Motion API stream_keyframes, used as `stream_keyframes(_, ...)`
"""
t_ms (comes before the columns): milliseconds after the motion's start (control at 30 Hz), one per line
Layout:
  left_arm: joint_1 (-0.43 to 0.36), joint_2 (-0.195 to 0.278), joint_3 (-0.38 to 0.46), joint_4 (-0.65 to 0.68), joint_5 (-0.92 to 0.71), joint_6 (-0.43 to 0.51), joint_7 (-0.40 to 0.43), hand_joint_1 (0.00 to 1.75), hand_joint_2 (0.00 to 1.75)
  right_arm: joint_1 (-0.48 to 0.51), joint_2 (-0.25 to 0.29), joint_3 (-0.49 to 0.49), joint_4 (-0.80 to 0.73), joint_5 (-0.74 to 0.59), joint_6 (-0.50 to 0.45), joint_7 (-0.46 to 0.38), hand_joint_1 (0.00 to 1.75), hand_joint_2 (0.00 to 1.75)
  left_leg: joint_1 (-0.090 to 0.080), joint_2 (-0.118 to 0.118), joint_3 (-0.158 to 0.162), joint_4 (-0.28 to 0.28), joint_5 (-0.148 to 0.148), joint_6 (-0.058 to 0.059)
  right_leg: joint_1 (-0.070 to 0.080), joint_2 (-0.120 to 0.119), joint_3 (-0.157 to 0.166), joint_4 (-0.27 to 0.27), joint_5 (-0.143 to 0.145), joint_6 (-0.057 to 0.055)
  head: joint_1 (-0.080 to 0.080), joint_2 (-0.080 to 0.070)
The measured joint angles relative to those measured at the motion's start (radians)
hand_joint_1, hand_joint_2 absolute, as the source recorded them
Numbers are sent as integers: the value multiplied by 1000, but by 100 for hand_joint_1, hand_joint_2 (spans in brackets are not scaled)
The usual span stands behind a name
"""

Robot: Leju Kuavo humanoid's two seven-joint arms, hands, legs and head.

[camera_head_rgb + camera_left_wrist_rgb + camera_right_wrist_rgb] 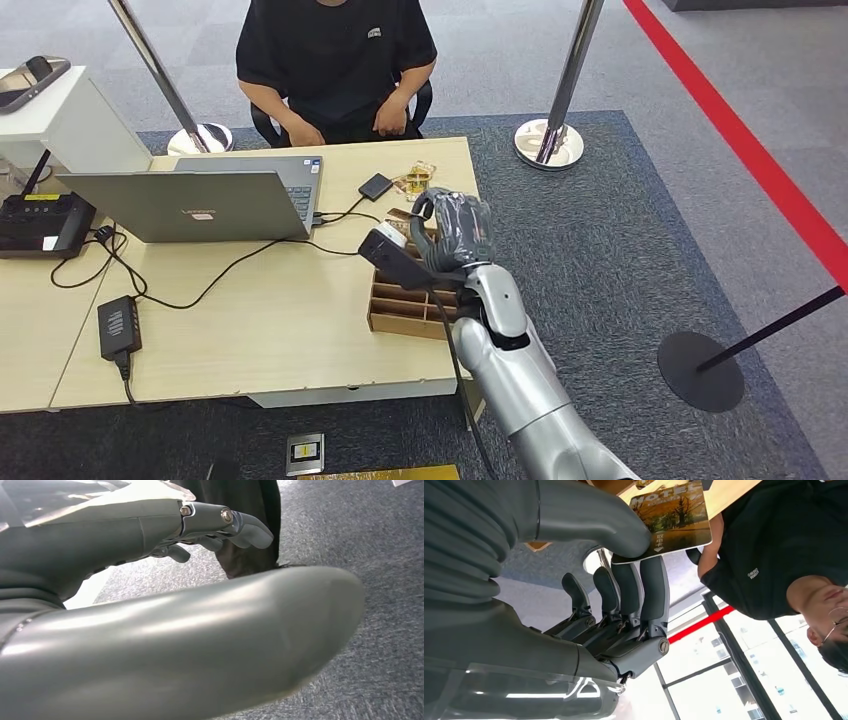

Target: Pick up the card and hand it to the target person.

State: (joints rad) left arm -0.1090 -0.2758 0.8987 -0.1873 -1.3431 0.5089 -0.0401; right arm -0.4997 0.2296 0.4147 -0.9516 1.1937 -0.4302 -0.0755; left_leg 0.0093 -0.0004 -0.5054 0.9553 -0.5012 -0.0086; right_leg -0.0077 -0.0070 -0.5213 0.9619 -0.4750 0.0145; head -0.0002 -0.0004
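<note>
The card (672, 519) is sitting pinched between the right hand's (452, 232) thumb and fingers (644, 587), raised over the counter (260, 320). Just below the fingers a wooden organizer (412, 305) is resting; beyond them the person (335, 60) is sitting. A laptop (200, 200) is standing open further along the counter. The left hand (165, 530) is hanging over grey carpet (380, 545), fingers loosely apart, holding nothing.

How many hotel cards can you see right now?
2 visible: one card pinched in the right robot hand above the box; one on the table near the person, beside the black pad. The robot hand hides much of the box, which may hold more.
</note>
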Motion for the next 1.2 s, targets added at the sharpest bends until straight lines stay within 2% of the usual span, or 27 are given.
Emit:
stream_keyframes(333, -12, 0, -11, 0, -14, -4, 16, 0, 0, -71, 14, 2, 68, -24, -47, -38, 141, 175, 0, 0, 0, 0, 0, 0, 0, 0, 0, 0, 0, 0, 0, 0)
stream_keyframes(667, -14, 0, -26, 0, -25, -8, 30, 0, 0, -152, 55, 4, 153, 10, -63, -7, 139, 175, 0, 0, 0, 0, 0, 0, 0, 0, 0, 0, 0, 0, 0, 0)
stream_keyframes(1200, -15, 0, -28, 0, -26, -16, 38, 0, 0, -194, 93, 10, 226, 27, -51, 14, 140, 175, 0, 0, 0, 0, 0, 0, 0, 0, 0, 0, 0, 0, 0, 0)
